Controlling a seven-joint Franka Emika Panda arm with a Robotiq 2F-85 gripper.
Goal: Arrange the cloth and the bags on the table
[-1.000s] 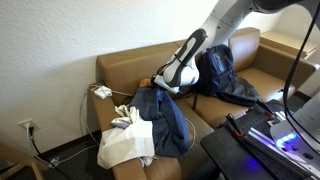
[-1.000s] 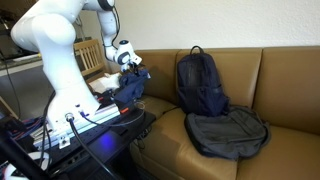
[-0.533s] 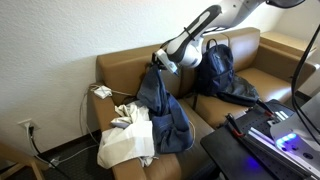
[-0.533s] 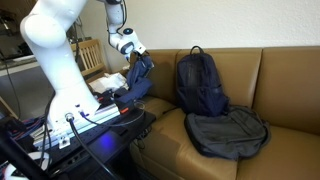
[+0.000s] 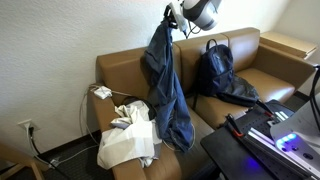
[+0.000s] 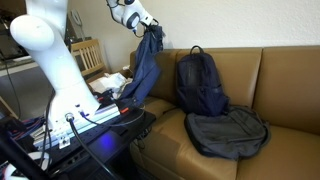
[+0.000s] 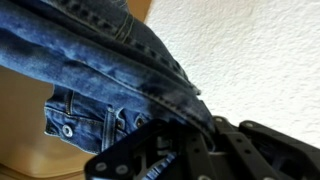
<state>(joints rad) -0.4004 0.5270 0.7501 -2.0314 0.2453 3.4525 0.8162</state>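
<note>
1. While it dangles from the tool [image 5: 172, 18], the denim garment [image 5: 168, 85] hangs at full length over the brown upholstered surface [image 5: 120, 68]. Its lower end is near the seat, and contact cannot be confirmed.
2. The tool's jaws are closed on a bunched fold at the garment's top. In the wrist view, seamed denim runs in between the black fingers [image 7: 150, 150], with a riveted pocket just beside them.
3. By its drape the denim looks soft and limp, fairly heavy for cloth and not fragile. It would likely swing and trail when carried and crumple when set down.
4. A thick seam or hem looks like the surest hold. With only one pinch point, the free end would have to touch down first for the garment to lie flat.
5. An upright dark backpack [image 5: 213, 68] leans on the backrest, with a second dark bag [image 5: 238, 93] flat in front of it. Both look semi-stiff and are best taken by a top loop or strap.
6. A white cloth [image 5: 128, 140] lies crumpled near the surface's end and appears light.
</note>
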